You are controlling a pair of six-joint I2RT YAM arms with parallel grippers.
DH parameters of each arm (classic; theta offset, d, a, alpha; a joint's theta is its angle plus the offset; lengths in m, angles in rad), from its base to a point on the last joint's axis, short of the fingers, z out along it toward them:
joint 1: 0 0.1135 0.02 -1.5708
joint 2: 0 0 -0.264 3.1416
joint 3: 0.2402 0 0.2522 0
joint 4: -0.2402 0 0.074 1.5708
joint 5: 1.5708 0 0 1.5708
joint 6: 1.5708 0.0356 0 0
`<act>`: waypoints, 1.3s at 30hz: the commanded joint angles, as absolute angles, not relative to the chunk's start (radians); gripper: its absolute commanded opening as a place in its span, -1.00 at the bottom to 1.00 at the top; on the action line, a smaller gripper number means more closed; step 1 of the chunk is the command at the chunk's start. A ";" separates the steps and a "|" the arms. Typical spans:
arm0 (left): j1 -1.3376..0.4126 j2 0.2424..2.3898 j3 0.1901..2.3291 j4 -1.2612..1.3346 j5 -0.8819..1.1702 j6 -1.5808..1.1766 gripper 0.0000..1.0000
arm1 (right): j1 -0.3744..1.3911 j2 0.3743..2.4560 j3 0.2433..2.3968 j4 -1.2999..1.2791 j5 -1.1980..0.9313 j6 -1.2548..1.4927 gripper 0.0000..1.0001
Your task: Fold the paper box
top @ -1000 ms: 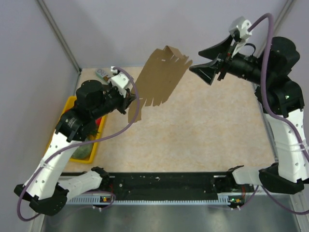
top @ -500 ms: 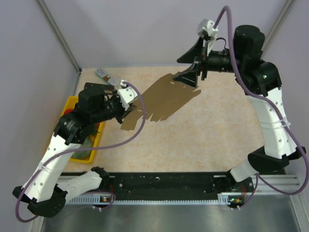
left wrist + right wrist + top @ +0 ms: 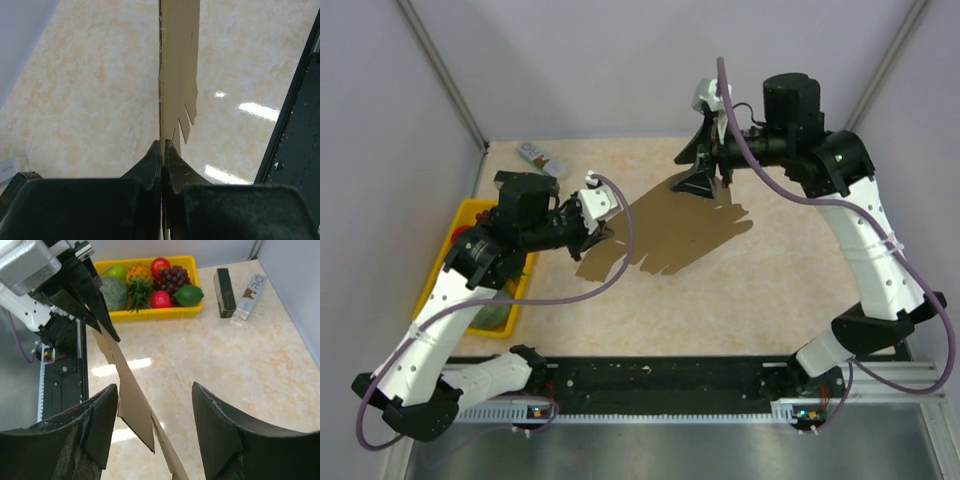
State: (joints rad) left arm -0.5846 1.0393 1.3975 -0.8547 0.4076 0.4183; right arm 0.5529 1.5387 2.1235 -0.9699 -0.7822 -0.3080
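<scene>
The paper box (image 3: 670, 225) is a flat brown die-cut sheet with notched tabs, held above the table and tilted steeply. My left gripper (image 3: 595, 232) is shut on its left end; in the left wrist view the fingers (image 3: 155, 160) pinch the sheet (image 3: 177, 75), which runs away edge-on. My right gripper (image 3: 698, 172) hangs at the sheet's far edge. In the right wrist view that gripper (image 3: 155, 390) is open, and the sheet (image 3: 132, 400) passes between its fingers, close to the left finger (image 3: 102, 415) and well apart from the right one.
A yellow tray (image 3: 460, 225) of fruit (image 3: 150, 285) stands at the table's left edge. A slim black box (image 3: 225, 285) and a white printed packet (image 3: 247, 295) lie at the back left corner (image 3: 532, 153). A black rail (image 3: 660, 380) runs along the near edge.
The right arm swung left and down until its open fingers straddle the sheet's far edge. The sheet's right end came down, but the sheet is still steeply tilted. The left gripper moved slightly lower, still clamped.
</scene>
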 commanded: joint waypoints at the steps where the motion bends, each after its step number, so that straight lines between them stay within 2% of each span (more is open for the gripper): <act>1: -0.594 1.048 1.425 -0.847 0.451 0.433 -1.00 | 0.591 1.525 2.089 -0.997 -0.781 -0.376 0.13; 5: -0.597 1.052 1.424 -0.845 0.454 0.436 -1.00 | 0.598 1.525 2.069 -0.994 -0.790 -0.385 -0.21; 8: -0.597 1.048 1.422 -0.835 0.440 0.427 -1.00 | 0.595 1.514 2.056 -0.989 -0.811 -0.387 -0.55; 9: -0.598 1.045 1.424 -0.825 0.434 0.410 -1.00 | 0.597 1.509 2.051 -0.985 -0.813 -0.385 -0.79; 10: -0.598 1.040 1.424 -0.816 0.420 0.399 -0.92 | 0.600 1.506 2.039 -0.980 -0.811 -0.384 -0.94; 11: -0.598 1.028 1.422 -0.804 0.382 0.385 -0.83 | 0.598 1.491 2.030 -0.976 -0.810 -0.383 -1.00; 13: -0.598 1.008 1.408 -0.764 0.345 0.342 -0.64 | 0.598 1.470 1.990 -0.939 -0.807 -0.367 -1.00; 16: -0.597 0.947 1.364 -0.687 0.270 0.286 -0.20 | 0.595 1.422 1.929 -0.866 -0.773 -0.316 -1.00; 17: -0.595 0.909 1.353 -0.666 0.244 0.264 0.15 | 0.589 1.413 1.913 -0.847 -0.766 -0.299 -1.00; 18: -0.594 0.890 1.330 -0.644 0.214 0.233 0.36 | 0.568 1.390 1.896 -0.822 -0.776 -0.278 -1.00; 20: -0.592 0.841 1.299 -0.580 0.155 0.189 0.92 | 0.539 1.362 1.832 -0.728 -0.776 -0.197 -1.00; 21: -0.588 0.825 1.289 -0.554 0.090 0.129 0.97 | 0.508 1.349 1.807 -0.692 -0.769 -0.164 -1.00; 27: -0.572 0.723 1.160 -0.408 -0.167 -0.133 0.97 | 0.394 1.210 1.589 -0.389 -0.713 0.174 -1.00; 31: -0.566 0.680 1.040 -0.309 -0.193 -0.250 0.93 | 0.328 1.122 1.410 -0.215 -0.676 0.436 -1.00; 34: -0.551 0.664 0.959 -0.198 -0.118 -0.297 0.90 | 0.316 1.057 1.320 -0.108 -0.707 0.530 -1.00; 38: -0.496 0.666 0.937 -0.094 0.064 -0.322 0.76 | 0.307 1.000 1.266 -0.091 -0.756 0.535 -1.00; 39: -0.456 0.667 0.940 -0.069 0.165 -0.321 0.76 | 0.307 0.977 1.255 -0.087 -0.776 0.526 -1.00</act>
